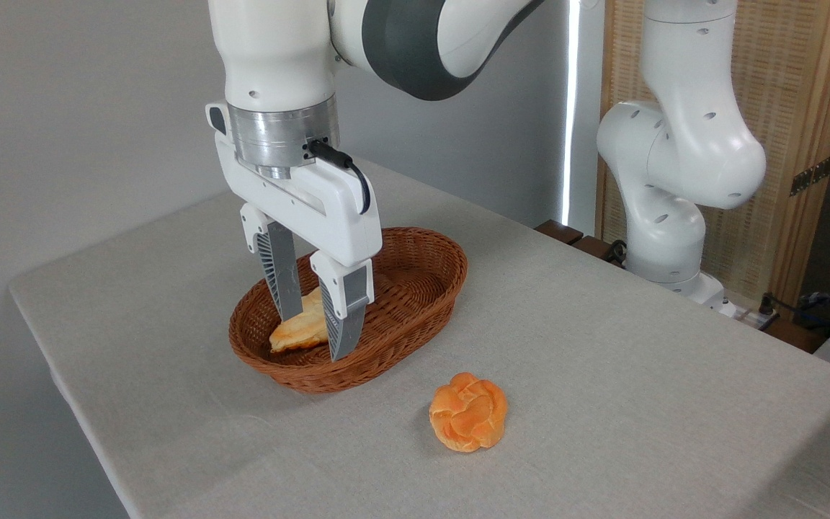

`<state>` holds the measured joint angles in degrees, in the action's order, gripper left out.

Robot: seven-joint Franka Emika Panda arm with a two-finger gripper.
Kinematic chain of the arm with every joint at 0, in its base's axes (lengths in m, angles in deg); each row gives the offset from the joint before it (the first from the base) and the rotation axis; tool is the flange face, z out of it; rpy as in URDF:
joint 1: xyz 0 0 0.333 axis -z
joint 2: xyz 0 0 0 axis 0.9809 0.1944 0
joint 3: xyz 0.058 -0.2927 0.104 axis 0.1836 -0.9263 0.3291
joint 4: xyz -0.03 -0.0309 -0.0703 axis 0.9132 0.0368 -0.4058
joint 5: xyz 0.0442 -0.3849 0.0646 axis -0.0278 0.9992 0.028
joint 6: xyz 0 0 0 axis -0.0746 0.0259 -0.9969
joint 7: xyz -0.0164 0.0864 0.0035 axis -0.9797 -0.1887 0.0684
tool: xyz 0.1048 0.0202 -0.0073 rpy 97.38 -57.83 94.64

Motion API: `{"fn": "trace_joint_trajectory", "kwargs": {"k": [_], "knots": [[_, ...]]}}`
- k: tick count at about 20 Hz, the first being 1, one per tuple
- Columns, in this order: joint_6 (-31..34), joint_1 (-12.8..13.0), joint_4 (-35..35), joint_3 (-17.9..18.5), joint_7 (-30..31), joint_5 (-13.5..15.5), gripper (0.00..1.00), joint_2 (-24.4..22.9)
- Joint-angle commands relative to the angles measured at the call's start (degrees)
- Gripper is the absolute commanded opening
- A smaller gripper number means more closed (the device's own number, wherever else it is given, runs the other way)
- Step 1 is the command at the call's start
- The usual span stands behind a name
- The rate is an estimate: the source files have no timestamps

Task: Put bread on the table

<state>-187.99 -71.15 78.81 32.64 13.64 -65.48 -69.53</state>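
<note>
The bread [301, 330], a pale golden croissant-shaped loaf with a browned tip, lies tilted inside the brown wicker basket [422, 288]. My gripper [312, 336] hovers above the basket, one finger on each side of the loaf's width. Both fingers [345, 317] are spread wide, so the gripper is open, not shut on the bread. The loaf's lower tip still seems to touch the basket floor, and its far end is hidden behind the fingers. The table [602, 346], covered in light grey-beige cloth, carries the basket.
A round orange knotted bun [468, 411] lies on the cloth in front of the basket, to its right. The arm's white base [667, 252] stands at the table's far right edge. Cables and a wooden screen are behind it.
</note>
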Motion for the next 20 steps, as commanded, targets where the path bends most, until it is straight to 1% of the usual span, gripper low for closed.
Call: {"fn": "trace_joint_trajectory", "kwargs": {"k": [1, 17, 20], "knots": [[1.6, 0.2, 0.2, 0.4, 0.0, 0.3, 1.00, -0.6], [1.7, 0.2, 0.1, 0.4, 0.1, 0.3, 1.00, -0.6], [3.4, 0.2, 0.2, 0.4, 0.0, 0.3, 1.00, -0.6]]}}
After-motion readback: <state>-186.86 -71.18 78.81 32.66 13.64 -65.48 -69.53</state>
